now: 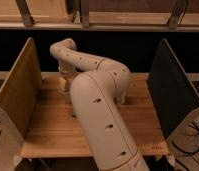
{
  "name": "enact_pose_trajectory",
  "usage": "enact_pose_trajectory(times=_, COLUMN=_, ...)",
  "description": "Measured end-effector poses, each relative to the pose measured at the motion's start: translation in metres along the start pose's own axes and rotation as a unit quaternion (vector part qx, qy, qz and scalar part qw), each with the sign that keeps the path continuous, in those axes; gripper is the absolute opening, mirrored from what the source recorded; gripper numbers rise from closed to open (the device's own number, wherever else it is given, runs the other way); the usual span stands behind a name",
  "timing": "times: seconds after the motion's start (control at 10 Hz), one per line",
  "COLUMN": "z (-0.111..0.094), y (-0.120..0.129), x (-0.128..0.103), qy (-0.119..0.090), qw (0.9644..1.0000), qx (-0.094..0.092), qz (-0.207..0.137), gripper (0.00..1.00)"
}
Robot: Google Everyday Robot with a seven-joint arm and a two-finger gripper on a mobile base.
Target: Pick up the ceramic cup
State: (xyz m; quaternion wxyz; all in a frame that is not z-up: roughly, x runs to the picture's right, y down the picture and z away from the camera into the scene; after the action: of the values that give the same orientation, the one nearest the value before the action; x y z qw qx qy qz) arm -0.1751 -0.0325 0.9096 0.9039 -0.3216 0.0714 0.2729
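The ceramic cup is a small pale whitish-beige shape on the wooden table, at the back left. It is mostly covered by the end of my arm. My gripper hangs from the curved wrist link, points down and sits right at the cup, some way above the tabletop. I cannot tell whether it touches or holds the cup. The big cream arm link fills the middle of the view and hides the table behind it.
A tan upright panel walls the table's left side and a dark panel walls the right. A small pale upright object shows just right of the arm's elbow. Shelving runs across the back.
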Motion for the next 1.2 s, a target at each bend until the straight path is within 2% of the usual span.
enact_pose_trajectory(times=0.2, z=0.009, y=-0.002, x=0.0, qy=0.008, qw=1.0, qx=-0.002, qz=0.005, gripper=0.75)
enact_pose_trajectory(times=0.3, z=0.015, y=0.001, x=-0.001, qy=0.011, qw=0.9998, qx=-0.011, qz=0.008, gripper=0.7)
enact_pose_trajectory(times=0.5, z=0.032, y=0.013, x=-0.002, qy=0.017, qw=0.999, qx=-0.041, qz=-0.001, gripper=0.49)
enact_pose_trajectory(times=0.7, z=0.037, y=0.016, x=-0.004, qy=0.018, qw=0.9983, qx=-0.055, qz=-0.006, gripper=0.29)
enact_pose_trajectory(times=0.8, z=0.033, y=0.013, x=-0.006, qy=0.013, qw=0.9984, qx=-0.055, qz=-0.007, gripper=0.18)
enact_pose_trajectory(times=1.0, z=0.021, y=0.008, x=-0.011, qy=0.004, qw=0.9988, qx=-0.048, qz=-0.009, gripper=0.03)
enact_pose_trajectory(times=1.2, z=-0.011, y=-0.004, x=-0.016, qy=-0.019, qw=0.9996, qx=-0.021, qz=-0.011, gripper=0.0)
